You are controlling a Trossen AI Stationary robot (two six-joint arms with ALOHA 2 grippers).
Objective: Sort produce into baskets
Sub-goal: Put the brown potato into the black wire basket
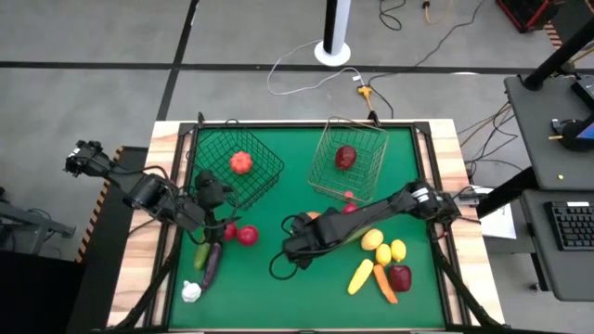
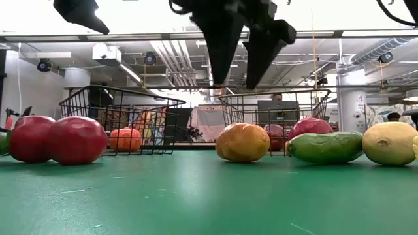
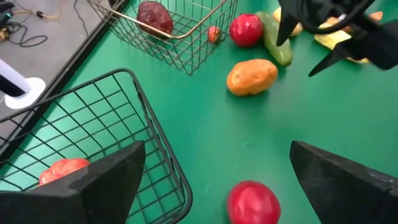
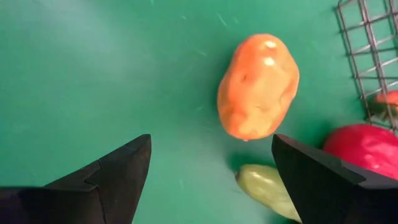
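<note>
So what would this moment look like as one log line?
left pincer: open, by dark basket | right pincer: open, over orange potato | pale basket: holds one dark red fruit

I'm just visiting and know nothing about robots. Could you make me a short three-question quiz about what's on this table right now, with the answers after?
1. True or false: the dark wire basket holds an orange-red tomato-like piece.
2. The right gripper hangs with its fingers open nearest which piece? A) the orange potato-like piece B) the white garlic-like piece C) the carrot
3. Fill in: the dark red piece lies inside the ____ wire basket.

Key
1. True.
2. A. It lies on the green mat just beyond the open fingers.
3. Pale. The left gripper, also open, waits by the dark basket.
</note>
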